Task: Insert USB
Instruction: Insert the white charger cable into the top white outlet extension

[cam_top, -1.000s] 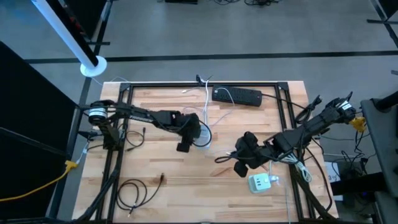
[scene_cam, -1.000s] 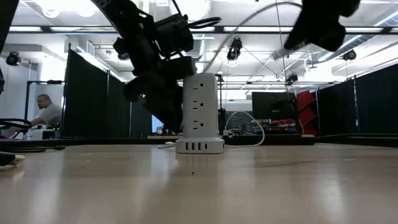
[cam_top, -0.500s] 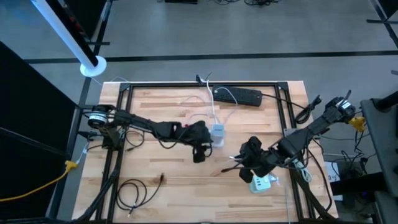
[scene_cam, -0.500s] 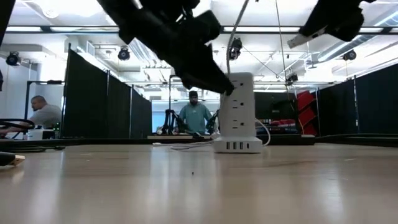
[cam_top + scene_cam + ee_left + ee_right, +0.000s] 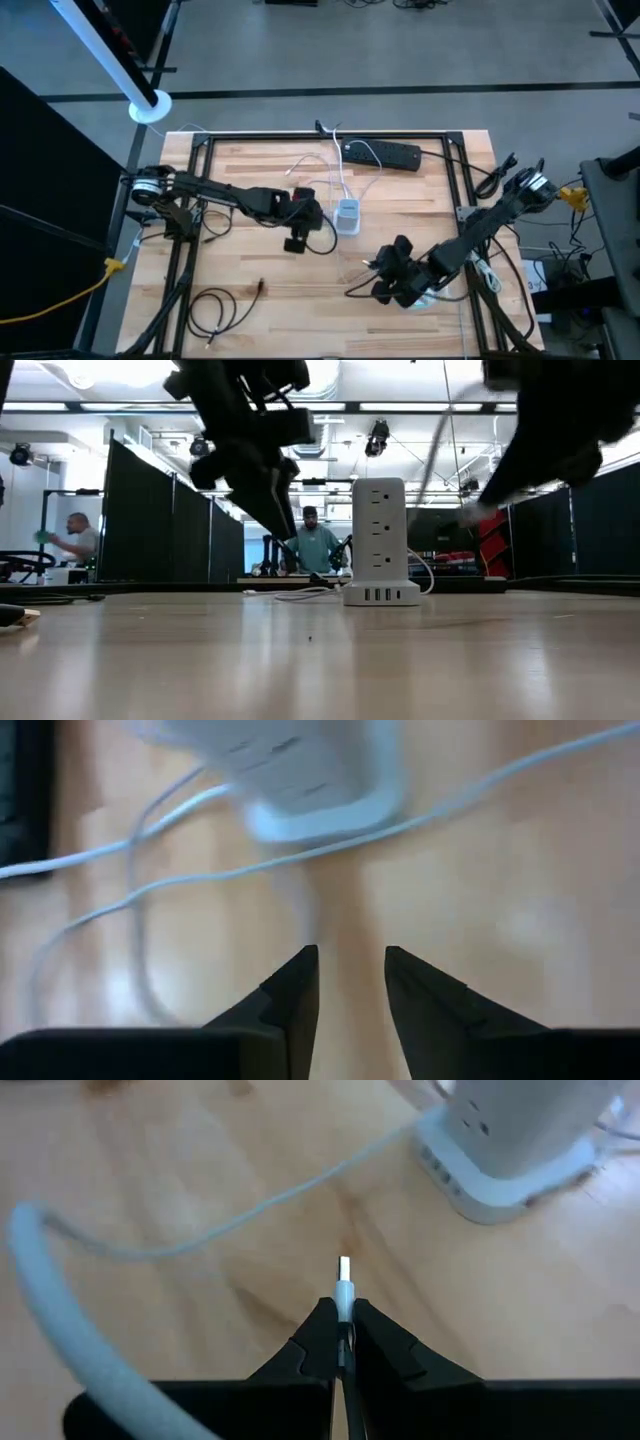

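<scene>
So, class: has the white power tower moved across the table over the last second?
Yes. The white power tower has shifted rightward, from left of the black power strip to roughly below its left end.

One camera looks straight down on the whole table (image 5: 260, 300). Another sits at table-top height, facing the room. Two wrist cameras look closely along each arm's fingers. All four views share the white power tower (image 5: 348, 216).

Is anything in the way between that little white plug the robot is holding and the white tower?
Nothing visible blocks it. The right gripper holds the USB plug, and only bare table lies between it and the power tower. The tower's cord runs off to one side.
</scene>
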### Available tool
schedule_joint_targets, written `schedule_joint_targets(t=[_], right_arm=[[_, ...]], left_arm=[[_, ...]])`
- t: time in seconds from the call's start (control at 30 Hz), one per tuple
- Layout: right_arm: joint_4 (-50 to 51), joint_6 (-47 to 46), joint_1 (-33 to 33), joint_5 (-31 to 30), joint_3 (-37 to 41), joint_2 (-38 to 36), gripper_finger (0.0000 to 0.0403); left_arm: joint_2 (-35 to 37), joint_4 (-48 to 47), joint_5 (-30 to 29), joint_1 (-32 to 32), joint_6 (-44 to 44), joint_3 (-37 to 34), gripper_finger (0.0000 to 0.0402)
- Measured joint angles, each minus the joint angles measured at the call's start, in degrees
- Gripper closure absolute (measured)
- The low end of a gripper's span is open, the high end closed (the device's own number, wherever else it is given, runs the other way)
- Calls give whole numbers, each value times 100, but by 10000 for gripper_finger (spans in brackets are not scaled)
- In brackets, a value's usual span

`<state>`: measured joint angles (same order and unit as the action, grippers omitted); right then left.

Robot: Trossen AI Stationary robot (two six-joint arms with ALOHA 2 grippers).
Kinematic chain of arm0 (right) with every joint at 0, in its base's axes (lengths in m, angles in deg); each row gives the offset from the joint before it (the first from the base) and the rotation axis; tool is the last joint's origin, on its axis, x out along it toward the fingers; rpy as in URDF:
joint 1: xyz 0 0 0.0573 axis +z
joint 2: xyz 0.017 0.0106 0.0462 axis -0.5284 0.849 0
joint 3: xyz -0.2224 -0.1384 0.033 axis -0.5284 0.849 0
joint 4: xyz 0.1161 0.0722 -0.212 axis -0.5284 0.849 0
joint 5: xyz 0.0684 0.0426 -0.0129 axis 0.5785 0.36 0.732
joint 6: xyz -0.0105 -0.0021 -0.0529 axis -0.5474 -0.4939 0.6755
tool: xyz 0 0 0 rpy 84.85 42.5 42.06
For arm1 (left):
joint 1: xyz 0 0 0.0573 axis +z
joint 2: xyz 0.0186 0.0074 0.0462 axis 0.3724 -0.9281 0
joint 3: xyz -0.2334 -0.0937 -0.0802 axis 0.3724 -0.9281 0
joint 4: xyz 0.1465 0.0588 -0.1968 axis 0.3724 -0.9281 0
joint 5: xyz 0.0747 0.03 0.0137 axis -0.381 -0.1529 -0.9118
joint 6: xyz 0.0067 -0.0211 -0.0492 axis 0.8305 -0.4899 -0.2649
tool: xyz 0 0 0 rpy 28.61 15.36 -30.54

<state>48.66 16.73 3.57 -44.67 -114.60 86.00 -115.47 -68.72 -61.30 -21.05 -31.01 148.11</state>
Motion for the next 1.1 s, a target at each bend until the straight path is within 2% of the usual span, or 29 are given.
schedule_joint_targets(t=[0.23,0.4,0.5,0.73,0.9,1.1], right_arm=[[-351,-908,-51,-584,-9,771,395],[-676,-867,-284,-640,-13,1080,395],[-760,-757,-511,-644,-13,1205,395],[-836,-562,-993,-802,-13,1314,395],[-1078,-499,-1183,-770,-15,1389,395],[-928,-282,-1401,-746,-20,1386,395]], left_arm=[[-64,1231,35,934,433,-30,298],[-390,2306,794,1334,602,-33,298],[-703,2603,948,1361,749,-38,297],[-1488,2986,1595,1262,857,123,290],[-1878,3097,1656,1274,845,144,295],[-1816,2562,1634,1249,827,146,293]])
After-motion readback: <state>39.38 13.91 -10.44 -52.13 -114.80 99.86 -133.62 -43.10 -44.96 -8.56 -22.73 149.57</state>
